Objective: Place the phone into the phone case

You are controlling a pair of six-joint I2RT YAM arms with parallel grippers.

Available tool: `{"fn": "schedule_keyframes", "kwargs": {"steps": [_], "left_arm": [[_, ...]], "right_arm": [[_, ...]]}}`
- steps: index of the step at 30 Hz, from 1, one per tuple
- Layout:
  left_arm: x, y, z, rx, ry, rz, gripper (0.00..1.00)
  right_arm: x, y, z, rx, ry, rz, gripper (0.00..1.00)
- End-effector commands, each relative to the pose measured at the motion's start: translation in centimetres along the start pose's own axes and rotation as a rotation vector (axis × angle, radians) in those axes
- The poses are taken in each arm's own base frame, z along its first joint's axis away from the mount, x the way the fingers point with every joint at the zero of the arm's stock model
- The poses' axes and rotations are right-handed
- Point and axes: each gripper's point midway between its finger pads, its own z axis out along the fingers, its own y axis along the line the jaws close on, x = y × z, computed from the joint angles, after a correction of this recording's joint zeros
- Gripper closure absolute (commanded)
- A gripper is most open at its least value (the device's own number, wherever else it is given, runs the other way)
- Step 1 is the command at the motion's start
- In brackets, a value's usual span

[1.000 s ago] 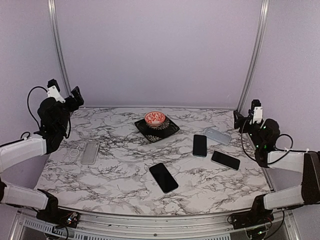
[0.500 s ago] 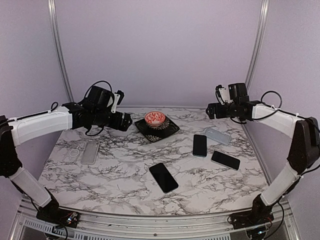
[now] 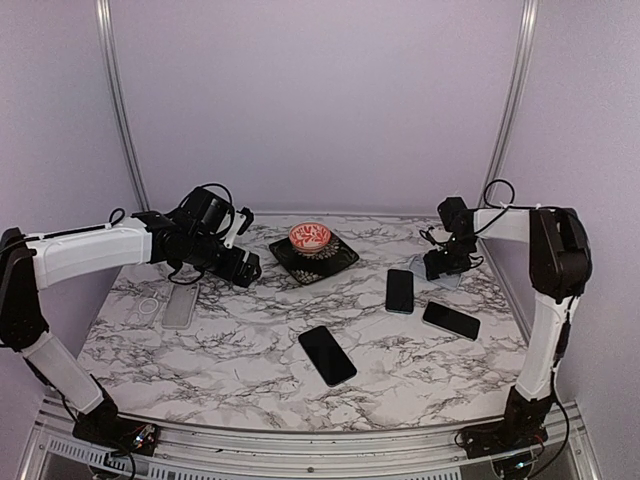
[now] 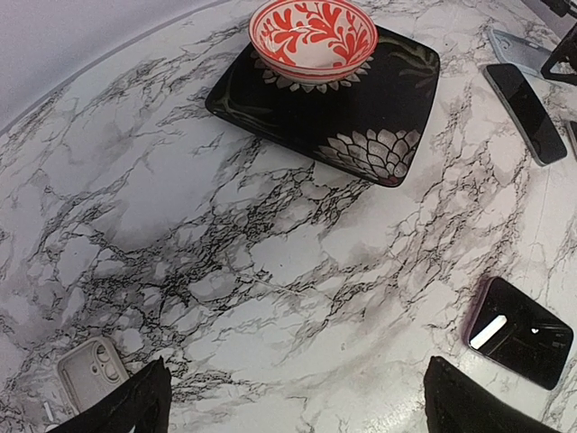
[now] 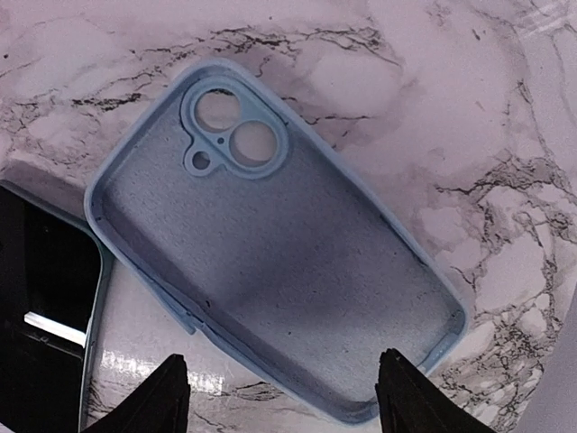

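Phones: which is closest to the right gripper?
The rearmost phone, left of the blue case under the right gripper; the other two lie nearer the front.

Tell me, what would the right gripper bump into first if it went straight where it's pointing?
Probably the empty light blue phone case, lying open side up straight ahead of the right gripper.
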Motion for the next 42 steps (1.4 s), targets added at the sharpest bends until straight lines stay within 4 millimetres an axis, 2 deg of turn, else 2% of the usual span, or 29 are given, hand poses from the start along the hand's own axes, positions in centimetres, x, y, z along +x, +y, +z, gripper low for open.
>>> {"fn": "schedule_keyframes", "kwargs": {"steps": [1, 2, 4, 10, 14, 18, 21, 24, 25, 28, 31, 34, 36, 39, 42], "left_arm": [[0.7, -0.2, -0.2, 0.017, 0.027, 0.018, 0.01], [0.8, -0.2, -0.2, 0.018, 0.031, 0.017, 0.01], [0.9, -0.2, 0.0, 0.02, 0.036, 0.018, 0.01], [0.9, -0.3, 0.1, 0.024, 0.037, 0.021, 0.01], [0.7, -0.5, -0.2, 0.038, 0.032, 0.016, 0.01], [0.5, -0.7, -0.5, 0.049, 0.022, 0.01, 0.01], [0.3, -0.7, -0.5, 0.049, 0.02, -0.001, 0.01], [0.5, -1.5, -0.4, 0.095, 0.029, -0.019, 0.01], [0.5, -1.7, -0.4, 0.103, 0.032, -0.025, 0.01], [0.7, -2.0, -0.1, 0.119, 0.042, -0.037, 0.01], [0.7, -2.0, -0.1, 0.119, 0.043, -0.04, 0.01], [0.8, -1.9, -0.1, 0.118, 0.044, -0.048, 0.01], [0.9, -2.0, 0.0, 0.121, 0.048, -0.057, 0.01], [1.0, -2.1, 0.1, 0.125, 0.053, -0.059, 0.01], [0.9, -1.9, 0.0, 0.116, 0.048, -0.056, 0.01]], "right_arm": [[0.0, 0.3, 1.5, -0.024, 0.052, -0.076, 0.31], [0.1, 0.1, 1.9, -0.023, 0.06, -0.074, 0.33], [-0.1, 0.1, 2.3, -0.049, 0.061, -0.071, 0.47], [0.2, 1.4, 1.5, -0.065, 0.064, -0.131, 1.0], [-1.4, 1.2, -1.1, -0.009, 0.005, -0.129, 1.0], [-4.4, 0.2, -6.3, 0.157, -0.114, -0.055, 1.0], [-5.0, 2.8, -10.6, 0.187, -0.198, -0.063, 1.0], [-3.2, 7.2, -13.6, 0.118, -0.249, -0.012, 1.0], [-2.2, 9.3, -14.0, 0.054, -0.255, -0.002, 1.0], [2.3, 16.3, -13.8, -0.182, -0.193, 0.021, 1.0], [7.2, 21.3, -12.3, -0.298, -0.082, 0.022, 1.0], [9.8, 23.3, -11.3, -0.248, -0.007, -0.009, 1.0], [10.6, 24.3, -10.7, -0.232, 0.017, -0.02, 1.0], [11.9, 26.2, -9.5, -0.302, 0.065, -0.025, 1.0], [13.0, 26.8, -8.8, -0.321, 0.112, -0.055, 1.0]]}}
